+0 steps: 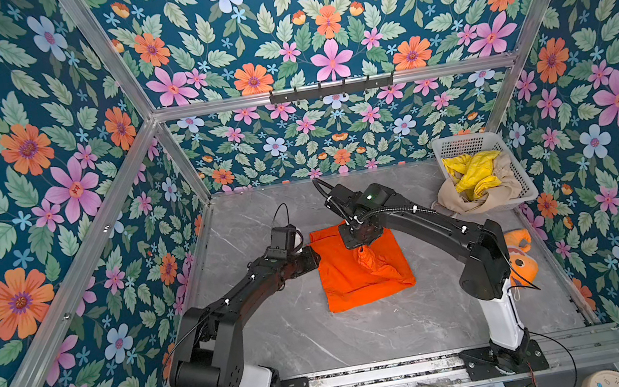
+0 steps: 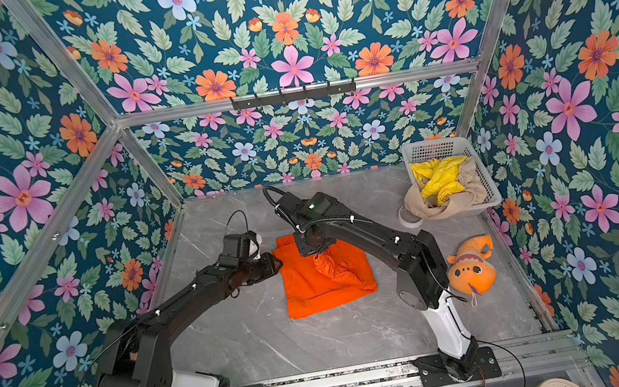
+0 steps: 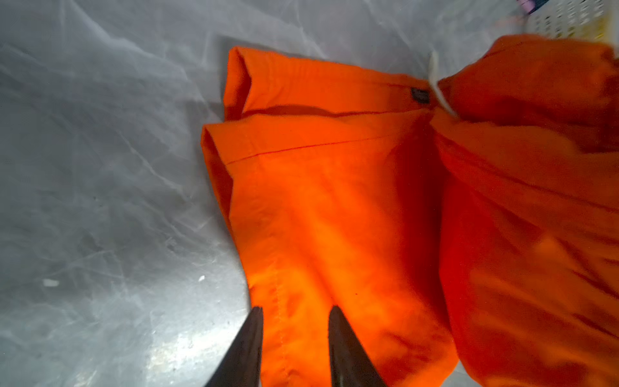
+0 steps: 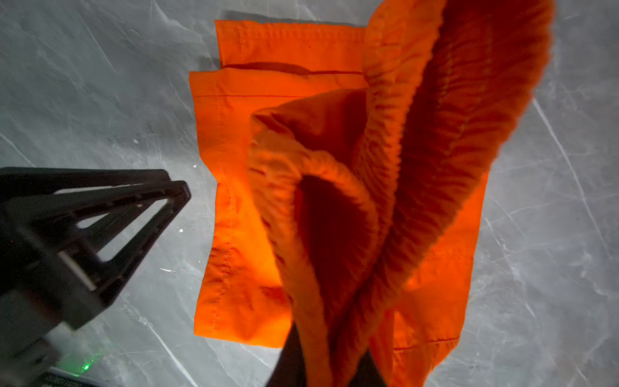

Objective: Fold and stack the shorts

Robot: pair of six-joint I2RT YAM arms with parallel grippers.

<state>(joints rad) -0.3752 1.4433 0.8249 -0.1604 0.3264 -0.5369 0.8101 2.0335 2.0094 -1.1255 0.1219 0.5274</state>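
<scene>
Currently we log the orange shorts point(image 1: 355, 280) lying part-folded in the middle of the table point(image 1: 364, 337), between the two arms. The right gripper point(image 4: 330, 367) is clamped on the gathered elastic waist and holds that bunch up off the flat layers. The left gripper point(image 3: 294, 311) has its fingers parted and grips nothing, with its tips just beside the shorts' left edge. The yellow shorts point(image 1: 473, 173) sit on the beige shorts point(image 1: 464, 197), both heaped in the white basket point(image 1: 528, 189) at the far right. A plush fish point(image 2: 471, 268) lies beside the right arm.
</scene>
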